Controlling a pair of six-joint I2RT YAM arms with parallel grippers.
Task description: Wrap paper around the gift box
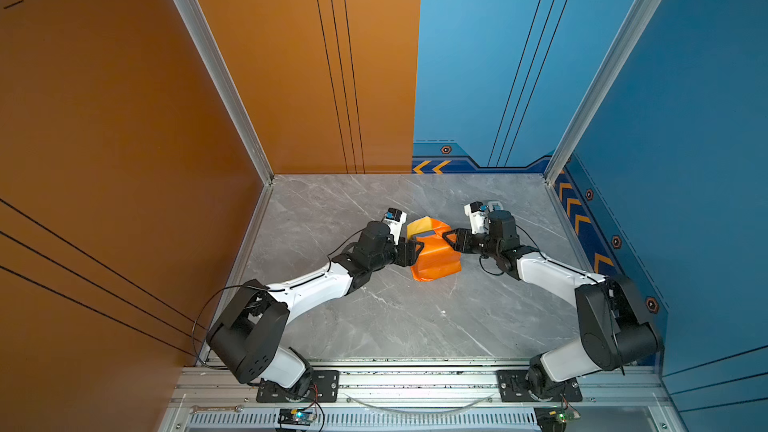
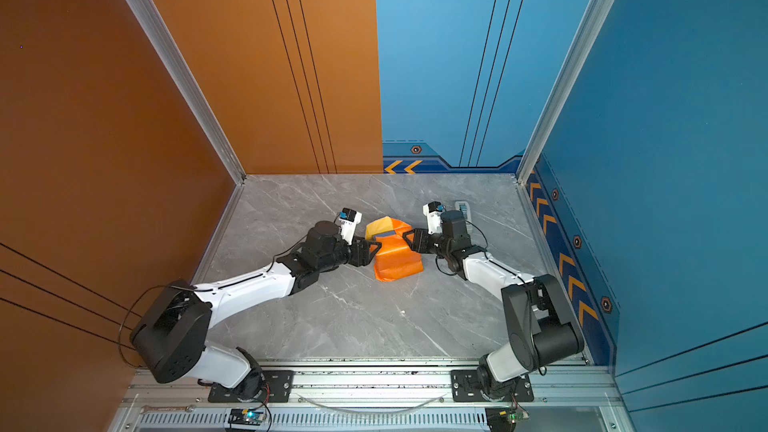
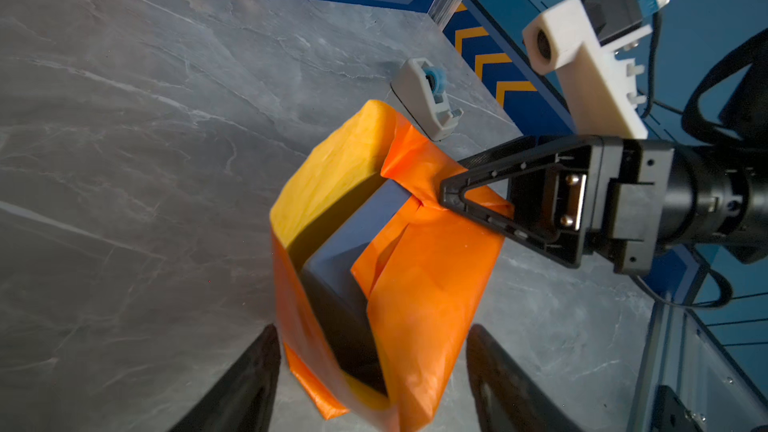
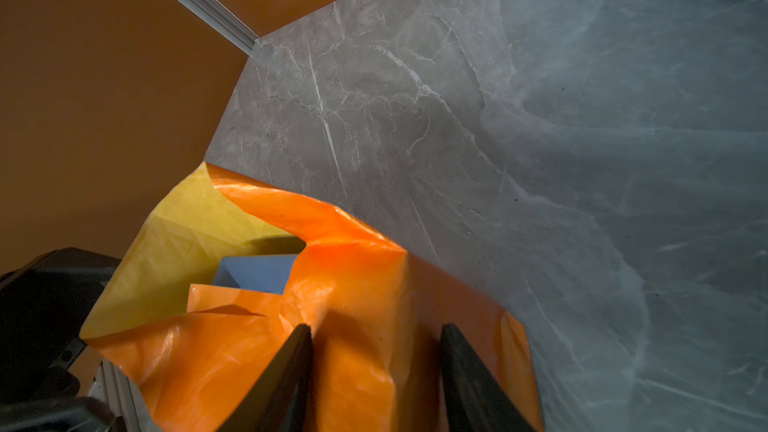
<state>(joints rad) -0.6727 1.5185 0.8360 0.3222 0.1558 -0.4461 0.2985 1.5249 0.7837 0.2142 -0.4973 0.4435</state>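
The gift box (image 3: 353, 238) is lying inside the paper (image 3: 424, 292) on the table (image 1: 374, 317), about midway between the left and right edges and closer to the back edge than the front. The orange side is covering most of it. One blue corner is peeking out at the end facing the back edge, where a yellow flap is standing up.

The long way of the bundle is running from back edge to front edge, so the two arms are meeting it from its sides. The right gripper (image 1: 451, 241) is touching the paper at the bare corner. Paper is sitting between its fingers, but I cannot tell if it is squeezing. The left gripper (image 3: 372, 328) is moving with its fingers spread wide, one on each side of the bundle, pinching nothing.

The tape dispenser (image 3: 428, 97) is sitting just behind, toward the back right corner.

I think the left one is going to fold the yellow flap over next.
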